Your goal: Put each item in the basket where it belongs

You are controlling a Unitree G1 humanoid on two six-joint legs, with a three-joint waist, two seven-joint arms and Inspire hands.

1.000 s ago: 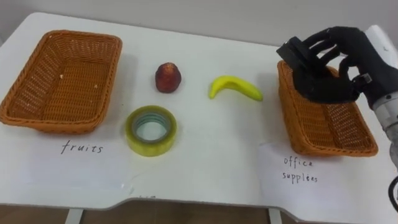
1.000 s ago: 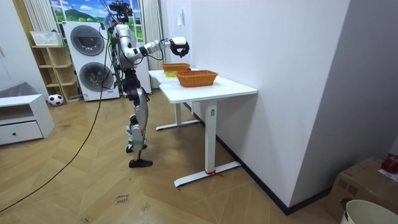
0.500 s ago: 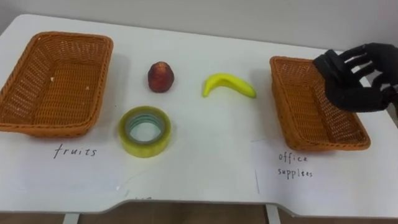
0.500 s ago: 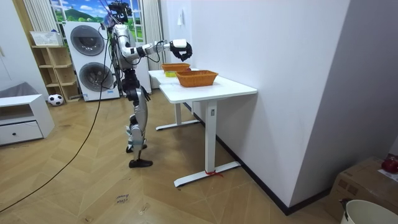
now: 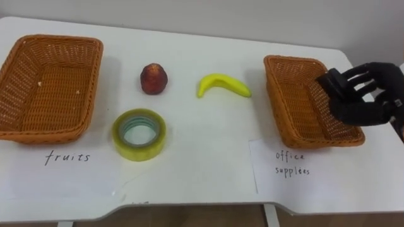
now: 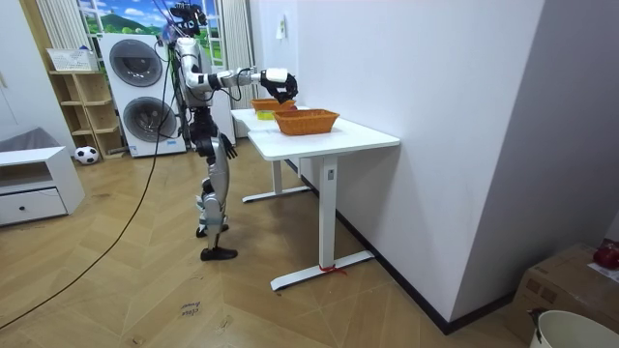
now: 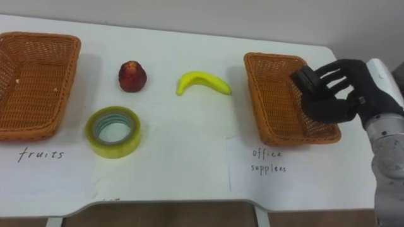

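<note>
Right hand (image 5: 363, 104) has slid rightward off the middle of the office basket (image 5: 284, 110) and is now hovering over its right rim at frame right, fingers nearly closed. On the table (image 5: 202, 164), the fruits basket (image 5: 44, 133) is sitting far left. Apple (image 5: 153, 79), tape roll (image 5: 140, 153) and banana (image 5: 222, 84) are lying between the baskets.

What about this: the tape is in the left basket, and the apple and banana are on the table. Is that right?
Not quite. The left eye view shows the tape on the table, beside the left basket, not in it. The apple and banana are on the table.
</note>
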